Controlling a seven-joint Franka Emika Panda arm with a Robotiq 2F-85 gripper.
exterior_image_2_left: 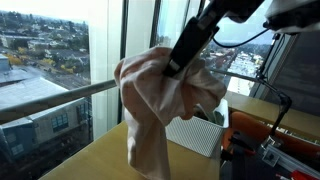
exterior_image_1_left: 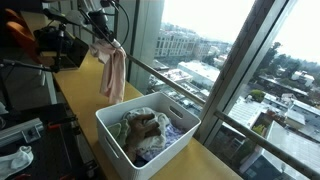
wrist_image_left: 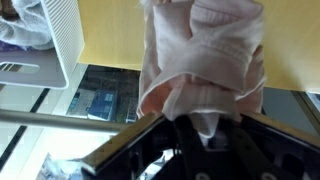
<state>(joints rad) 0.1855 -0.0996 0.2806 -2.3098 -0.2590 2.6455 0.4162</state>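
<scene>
A pale pink cloth garment (exterior_image_1_left: 113, 73) hangs in the air, pinched at its top by my gripper (exterior_image_1_left: 104, 42), which is shut on it. In the wrist view the pink garment (wrist_image_left: 205, 55) bunches between the dark fingers (wrist_image_left: 160, 135) and fills the middle of the picture. In an exterior view the same cloth (exterior_image_2_left: 155, 100) drapes down close to the camera, above the wooden counter (exterior_image_2_left: 100, 160). A white slotted laundry basket (exterior_image_1_left: 112, 132) with several crumpled clothes inside stands on the counter below and to the side of the cloth.
The wooden counter (exterior_image_1_left: 85, 85) runs along a tall window with a metal railing (exterior_image_1_left: 175, 85). Black camera gear (exterior_image_1_left: 55, 45) sits at the counter's far end. An edge of the white basket (wrist_image_left: 60, 40) shows in the wrist view.
</scene>
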